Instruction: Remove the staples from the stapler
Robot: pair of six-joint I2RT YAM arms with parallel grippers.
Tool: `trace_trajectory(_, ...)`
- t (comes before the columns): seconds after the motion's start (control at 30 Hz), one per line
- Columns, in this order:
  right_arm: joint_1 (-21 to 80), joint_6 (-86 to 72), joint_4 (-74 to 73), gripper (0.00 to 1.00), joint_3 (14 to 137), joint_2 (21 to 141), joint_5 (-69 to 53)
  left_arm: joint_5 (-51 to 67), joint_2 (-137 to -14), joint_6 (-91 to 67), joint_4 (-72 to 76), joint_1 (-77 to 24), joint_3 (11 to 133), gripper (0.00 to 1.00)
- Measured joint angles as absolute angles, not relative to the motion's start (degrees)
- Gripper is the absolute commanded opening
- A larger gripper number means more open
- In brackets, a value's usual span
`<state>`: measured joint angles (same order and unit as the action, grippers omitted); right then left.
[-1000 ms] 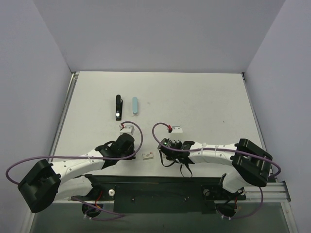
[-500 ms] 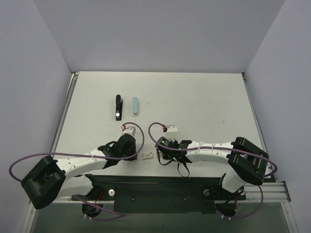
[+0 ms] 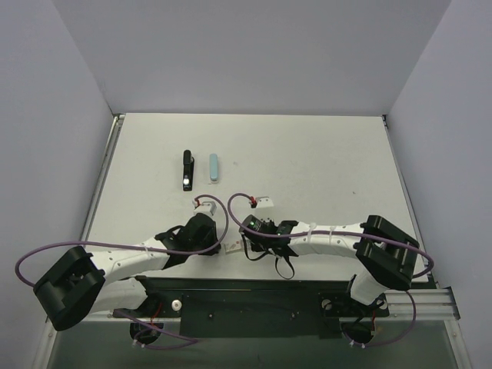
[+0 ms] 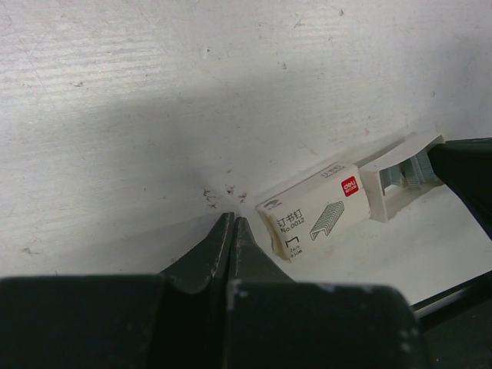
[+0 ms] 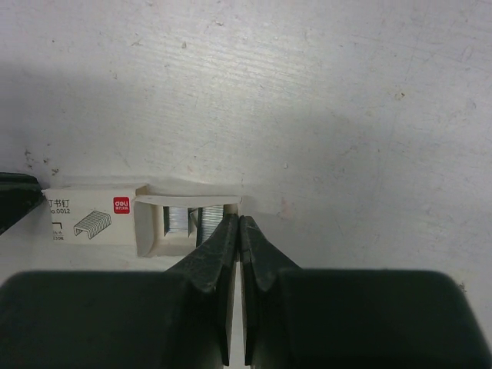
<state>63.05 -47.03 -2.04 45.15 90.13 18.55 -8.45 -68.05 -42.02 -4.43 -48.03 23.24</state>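
The black stapler point(image 3: 185, 169) lies at the far left of the table, with a light blue piece point(image 3: 214, 167) beside it; both are far from the grippers. A small white staple box point(image 3: 233, 246) lies between my grippers near the front edge. In the left wrist view the box point(image 4: 314, 216) has its tray point(image 4: 402, 178) slid out, with staples showing. My left gripper point(image 4: 232, 220) is shut and empty, its tips just left of the box. My right gripper point(image 5: 239, 219) is shut, with its tips against the tray's end point(image 5: 188, 221).
Purple cables point(image 3: 231, 201) loop over the table above both wrists. The black base rail point(image 3: 246, 296) runs along the near edge. The table's left edge point(image 3: 104, 177) is near the stapler.
My right gripper has moved left up to the staple box's open end. My left gripper has edged right toward the box. The stapler has not moved.
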Motion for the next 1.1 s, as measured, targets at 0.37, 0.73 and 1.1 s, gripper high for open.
trace_trajectory(0.37,64.1,-46.4,-2.9,0.00,47.2,92.7,18.7,-7.8,-68.1,-42.9,-3.3,-48.3,22.8,0.00)
trace_trajectory(0.73,65.0,-46.4,-5.7,0.00,50.2,94.0,20.6,-7.4,-68.1,-42.9,-2.7,-48.3,22.6,0.00)
trace_trajectory(1.1,65.3,-46.3,-7.6,0.00,52.0,96.4,21.6,-7.2,-68.1,-42.9,-2.5,-48.4,22.5,0.00)
